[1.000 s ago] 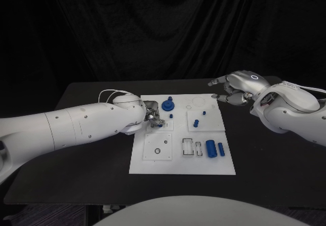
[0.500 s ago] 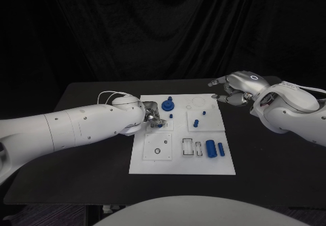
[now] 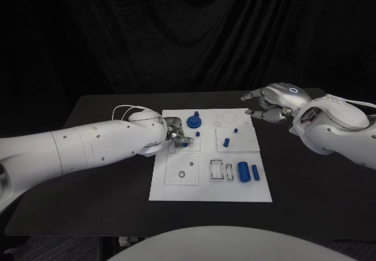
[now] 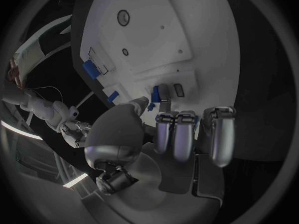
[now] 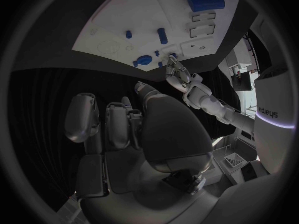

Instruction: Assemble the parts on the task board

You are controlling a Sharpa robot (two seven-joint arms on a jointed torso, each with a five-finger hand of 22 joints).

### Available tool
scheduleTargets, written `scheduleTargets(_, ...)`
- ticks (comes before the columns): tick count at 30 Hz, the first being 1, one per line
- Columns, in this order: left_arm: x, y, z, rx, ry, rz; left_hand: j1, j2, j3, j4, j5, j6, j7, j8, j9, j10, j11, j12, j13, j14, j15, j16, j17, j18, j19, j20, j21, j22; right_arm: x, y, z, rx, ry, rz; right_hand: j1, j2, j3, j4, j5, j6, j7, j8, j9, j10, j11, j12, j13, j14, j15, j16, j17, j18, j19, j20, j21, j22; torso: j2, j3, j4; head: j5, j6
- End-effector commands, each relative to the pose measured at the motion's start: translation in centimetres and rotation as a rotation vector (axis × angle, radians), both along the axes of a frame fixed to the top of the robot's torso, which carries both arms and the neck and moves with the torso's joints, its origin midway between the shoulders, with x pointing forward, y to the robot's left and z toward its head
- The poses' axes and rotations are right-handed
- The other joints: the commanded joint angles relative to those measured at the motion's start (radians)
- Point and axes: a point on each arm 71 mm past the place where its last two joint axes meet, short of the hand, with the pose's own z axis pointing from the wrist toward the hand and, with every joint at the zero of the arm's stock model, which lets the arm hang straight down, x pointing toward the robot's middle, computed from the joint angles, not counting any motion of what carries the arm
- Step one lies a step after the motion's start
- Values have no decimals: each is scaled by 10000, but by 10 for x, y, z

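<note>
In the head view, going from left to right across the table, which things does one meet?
Left hand at the task board's left part → blue round part with a knob → short blue peg → large blue cylinder → right hand.

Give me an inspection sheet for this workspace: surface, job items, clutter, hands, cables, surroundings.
Surface: black table, bare around the board.
Job's things: white task board; large blue cylinder and slim blue pin lying near its right edge; blue knob standing at the far end.
Clutter: nothing seen.
Hands: left robot hand pinches a small blue part over the board; right robot hand hovers off the board's far right corner, holding nothing.
Cables: thin white wire at left wrist.
Surroundings: black curtain.
</note>
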Motion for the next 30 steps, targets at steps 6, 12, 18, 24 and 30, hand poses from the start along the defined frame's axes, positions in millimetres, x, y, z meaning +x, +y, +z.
scheduleTargets(6,-2,4,-5,76,103,99,-654,270,-813,29,-641,245,-8,-207,85,1041,-8,-5,2615,1039,-22,26,2633,47,-37,19,-54,1306,0,-2,-3,-109,160,-200,106,10,61,-48,112,80,-20,-6,-18,-82,14,-68,1569,467,63,-71,371,200,-45,-2,-63,1361,3,1,0,17,-1)
scheduleTargets(12,-1,5,-3,-216,-173,146,-1818,754,-1580,57,-981,426,-54,-156,359,1041,-41,-5,2615,1039,-47,26,2633,26,46,-6,-8,1406,0,-2,-3,-123,186,-206,103,9,81,-54,164,87,-22,-6,-27,-96,12,-86,1553,466,60,-82,362,201,-45,-4,-74,1359,7,-3,0,25,-1)
scheduleTargets(18,0,6,-1,-394,-327,142,-2123,1044,-1876,61,-822,480,-92,-74,589,1041,-76,-5,2615,1039,-83,26,2633,16,81,-33,6,1446,0,-3,-3,-130,196,-221,86,18,113,-51,244,92,-23,-5,-40,-124,11,-121,1521,466,58,-88,359,204,-48,-6,-99,1354,7,-2,-2,33,-1)
scheduleTargets(24,1,6,0,-622,-489,59,-2140,1201,-1960,57,-689,439,-92,-73,683,1041,-79,-5,2615,1039,-88,26,2633,26,58,-42,-26,1422,0,-3,-3,-127,193,-229,81,22,124,-50,267,93,-23,-6,-45,-133,11,-132,1511,465,57,-97,351,204,-48,-6,-105,1353,10,-1,0,27,-1)
scheduleTargets(30,0,8,3,-950,-777,37,-1831,1314,-2090,28,-284,402,-103,-51,890,1041,-87,-5,2615,1039,-94,26,2633,15,87,-50,-11,1469,-1,-3,-3,-116,180,-235,69,30,148,-45,317,89,-21,-7,-55,-163,10,-167,1480,463,57,-110,341,205,-47,-8,-114,1352,6,-4,4,35,-1)
